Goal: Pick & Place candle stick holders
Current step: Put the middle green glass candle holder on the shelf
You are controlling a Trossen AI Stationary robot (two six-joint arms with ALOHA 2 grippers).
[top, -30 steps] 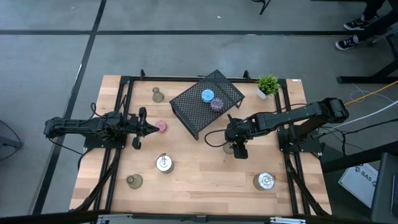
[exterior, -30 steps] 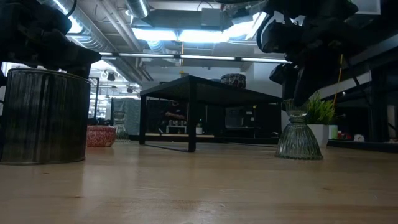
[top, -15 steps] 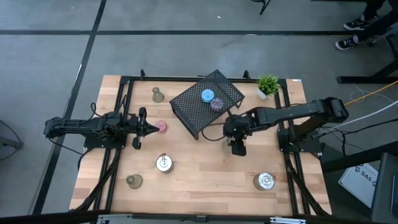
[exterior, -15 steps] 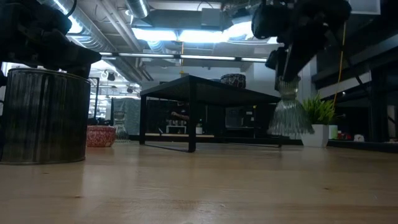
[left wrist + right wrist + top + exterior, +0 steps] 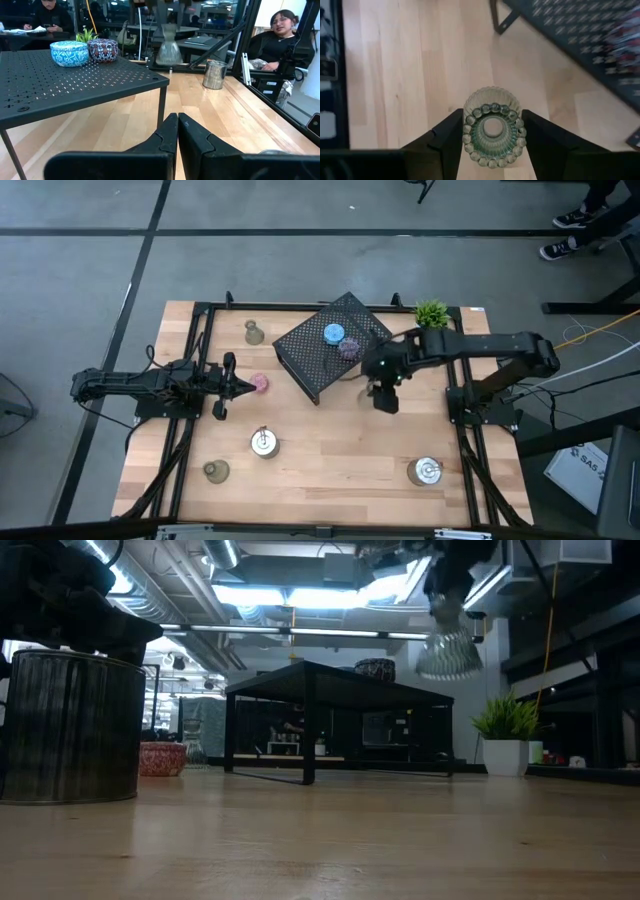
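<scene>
Right pincer clamped on an olive-green glass holder, ribbed body upright between both fingers, lifted clear of the wooden surface and hanging just beside the black wire-mesh rack, off its corner on the right arm's side. Rack top lies only a short way from the held glass, at about the same height or a little lower in the low view; judged next move: across and down onto the mesh. Already on the rack, close to that near edge: blue cup and purple cup, the likeliest things to bump. Potted plant beyond the rack's far corner, out of the path. Left pincer closed and empty, raised beside the rack's opposite side, near the pink cup.
</scene>
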